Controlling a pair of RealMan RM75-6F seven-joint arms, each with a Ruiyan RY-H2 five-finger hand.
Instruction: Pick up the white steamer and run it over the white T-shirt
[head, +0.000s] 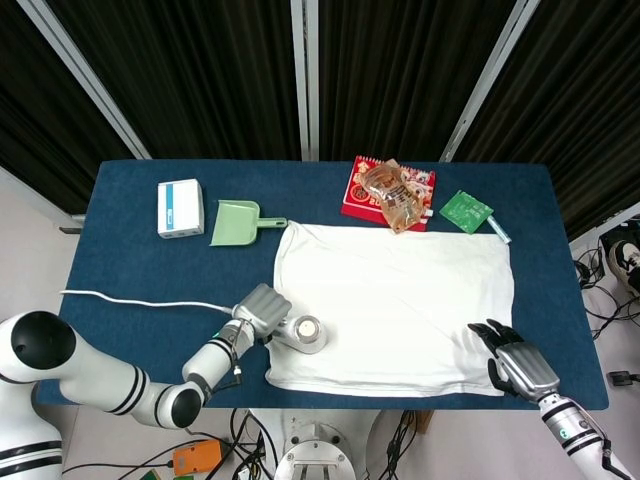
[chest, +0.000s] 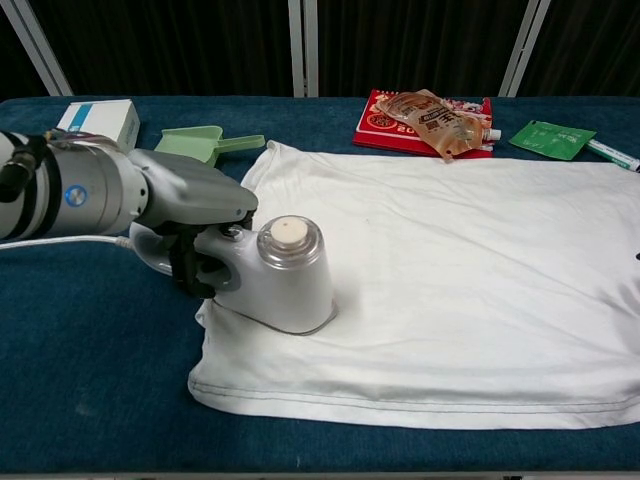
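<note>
steamer (chest: 283, 278): 1 | T-shirt (chest: 460, 270): 1 | dustpan (head: 237, 222): 1 | box (head: 180, 207): 1 | pouch (head: 392, 194): 1 | green packet (head: 466, 211): 1
</note>
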